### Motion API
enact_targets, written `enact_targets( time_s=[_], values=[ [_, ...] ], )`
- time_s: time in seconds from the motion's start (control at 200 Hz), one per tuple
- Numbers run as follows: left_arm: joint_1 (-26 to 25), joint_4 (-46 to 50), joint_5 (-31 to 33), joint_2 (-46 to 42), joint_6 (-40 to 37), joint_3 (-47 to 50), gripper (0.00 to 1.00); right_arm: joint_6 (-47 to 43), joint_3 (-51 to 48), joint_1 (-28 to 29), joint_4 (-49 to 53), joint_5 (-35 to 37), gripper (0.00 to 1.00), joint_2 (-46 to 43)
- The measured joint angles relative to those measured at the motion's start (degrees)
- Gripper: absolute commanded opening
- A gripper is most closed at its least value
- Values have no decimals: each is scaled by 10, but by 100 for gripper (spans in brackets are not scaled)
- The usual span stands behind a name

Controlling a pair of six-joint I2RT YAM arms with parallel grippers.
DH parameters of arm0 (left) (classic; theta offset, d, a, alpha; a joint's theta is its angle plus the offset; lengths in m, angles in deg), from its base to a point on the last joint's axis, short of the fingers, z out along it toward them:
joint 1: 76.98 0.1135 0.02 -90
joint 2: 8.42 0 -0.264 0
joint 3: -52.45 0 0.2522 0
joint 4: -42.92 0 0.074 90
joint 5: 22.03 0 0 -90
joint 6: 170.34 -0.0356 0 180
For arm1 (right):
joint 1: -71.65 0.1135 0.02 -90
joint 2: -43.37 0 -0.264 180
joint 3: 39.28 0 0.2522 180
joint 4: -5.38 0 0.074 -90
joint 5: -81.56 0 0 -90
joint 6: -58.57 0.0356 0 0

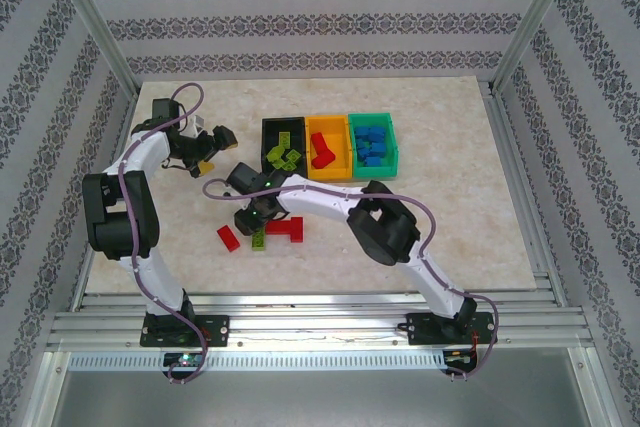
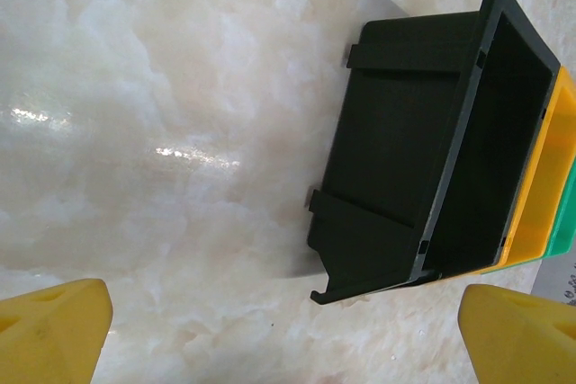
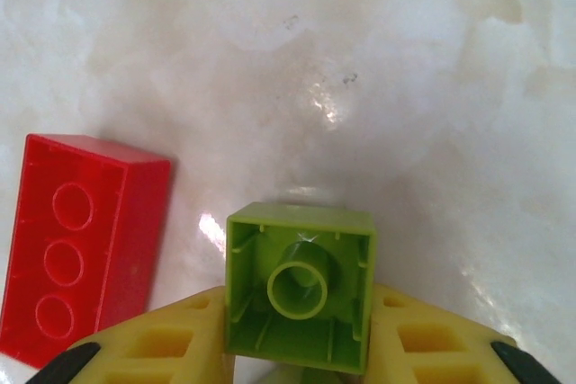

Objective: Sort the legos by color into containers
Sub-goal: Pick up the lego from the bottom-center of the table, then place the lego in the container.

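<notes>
Right now the right hand (image 3: 297, 339) is closed on a lime green brick (image 3: 301, 281). Its two yellow fingers (image 3: 162, 343) press against the brick's opposite sides, and the brick's hollow underside with its single round tube faces the wrist camera. Whether the brick rests on the surface (image 3: 360, 60) or is raised off it, I cannot tell. Just to the left of it in that view, and not touching it, lies a red brick (image 3: 81, 258) with three round tubes showing.

From above, the right hand (image 1: 252, 219) is low over the pale marbled surface (image 1: 450, 237), in front of the black bin (image 1: 270, 129). One loose red brick (image 1: 228, 238) lies to its left and another red piece (image 1: 289, 230) to its right.

The three containers stand joined in a row near the middle of the surface. The black bin on the left holds lime green bricks (image 1: 284, 154). The orange-yellow bin (image 1: 340, 147) in the middle holds two red ones (image 1: 321, 151), and the green bin (image 1: 392, 142) on the right holds blue bricks (image 1: 372, 145).

The left hand (image 1: 210, 152) is to the left of the black bin and apart from it. Its wrist camera shows its yellow fingertips (image 2: 49, 330) spread wide at the lower corners, with nothing between them but bare surface. Beyond them stands the black bin (image 2: 396, 141), seen from its outer wall, with slivers of the orange-yellow bin (image 2: 544, 186) and the green bin (image 2: 567, 213) behind it.
</notes>
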Motion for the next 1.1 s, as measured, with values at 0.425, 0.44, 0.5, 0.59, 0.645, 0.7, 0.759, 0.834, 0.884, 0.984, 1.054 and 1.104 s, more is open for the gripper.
enact_targets(
  time_s=[0.425,0.44,0.5,0.59,0.645,0.7,0.759,0.834,0.884,0.984,1.054,1.104],
  values=[
    [0,-1,0,0,2,1,99,21,-57,-109,-49,8,34,-143],
    [0,-1,0,0,2,1,99,21,-56,-113,-50,9,34,-143],
    [0,-1,0,0,2,1,99,26,-48,-130,-49,13,38,-139],
    [0,-2,-1,0,4,1,99,32,-10,-153,-35,14,49,-116],
    [0,-2,-4,0,4,1,99,29,17,-164,-30,14,54,-98],
    [0,-2,-5,0,4,1,99,31,35,-173,-28,14,56,-83],
    [0,-3,-5,0,4,1,99,33,37,-179,-26,14,56,-79],
    [0,-4,-6,0,4,1,99,34,30,-182,-24,12,57,-79],
    [0,-6,-9,0,5,1,99,36,17,-180,-30,11,57,-83],
    [0,-8,-12,0,6,2,99,40,-24,-170,-40,10,57,-95],
    [0,-10,-14,2,7,3,99,42,-52,-162,-41,10,57,-105],
    [0,-14,-15,2,9,4,99,42,-72,-152,-43,10,57,-114]
  ],
)
